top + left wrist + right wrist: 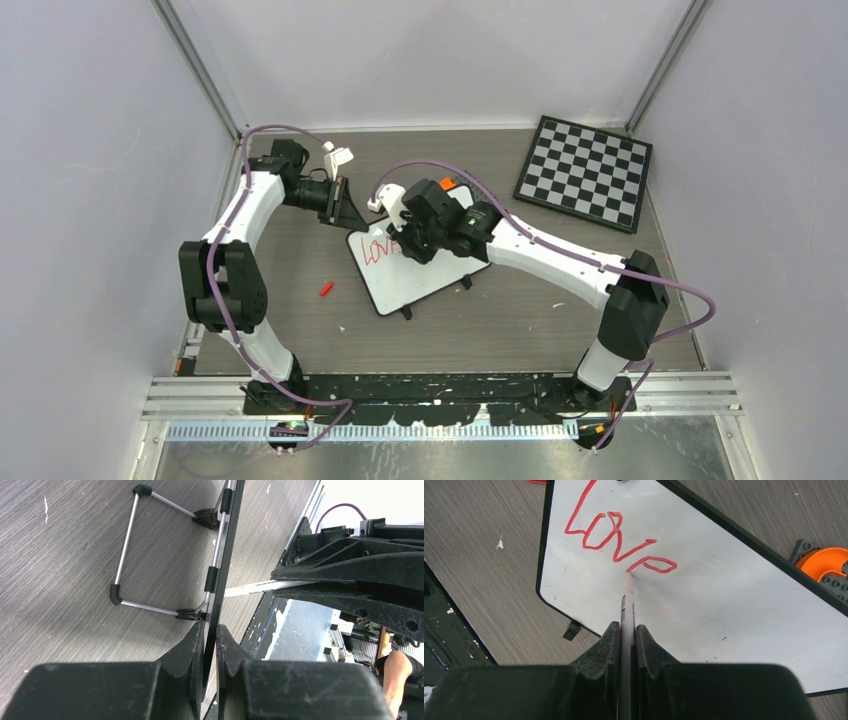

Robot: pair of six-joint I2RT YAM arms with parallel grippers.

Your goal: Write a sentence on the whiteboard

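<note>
The whiteboard (430, 275) lies tilted in the middle of the table, and my left gripper (340, 208) is shut on its far-left edge. The left wrist view shows that board (226, 550) edge-on between the shut fingers of the left gripper (210, 635), with its wire stand (125, 555) folded out over the table. My right gripper (627, 630) is shut on a marker (628, 607) whose red tip touches the board (734, 595). The sentence (609, 535) stands as red letters reading about "LOVe", the tip at the last letter's end. From above, the right gripper (415, 238) hides part of the writing (377, 246).
A black-and-white chessboard (585, 172) lies at the back right. A small red cap (326, 289) rests on the table left of the whiteboard. An orange piece on dark bricks (824, 562) sits just beyond the board's far edge (447, 183).
</note>
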